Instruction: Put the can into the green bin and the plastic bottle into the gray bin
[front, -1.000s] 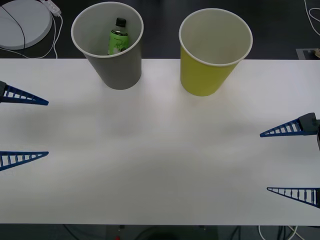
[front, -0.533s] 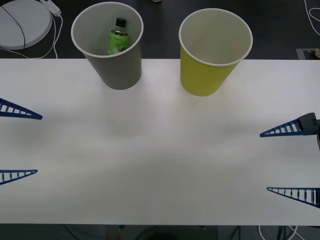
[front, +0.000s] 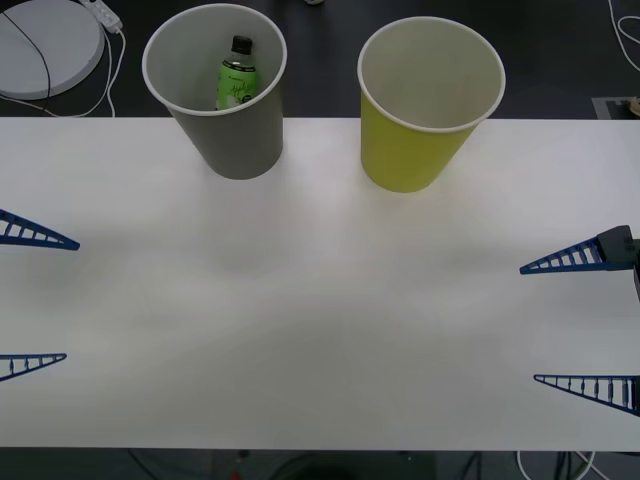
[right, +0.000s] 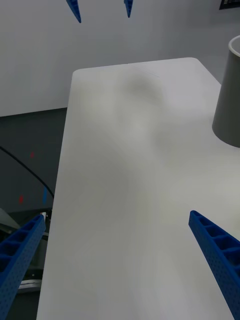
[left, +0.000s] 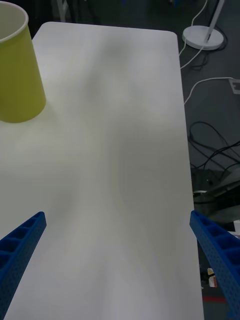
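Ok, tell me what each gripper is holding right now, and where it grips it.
Nothing is held. The left gripper and the right gripper both hang open over the table, jaws apart with nothing between them. The plastic bottle stands inside the gray bin.

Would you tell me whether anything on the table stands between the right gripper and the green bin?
Nothing visible does. The right gripper is open at the table's right edge, and only bare white tabletop lies between it and the green bin at the far side.
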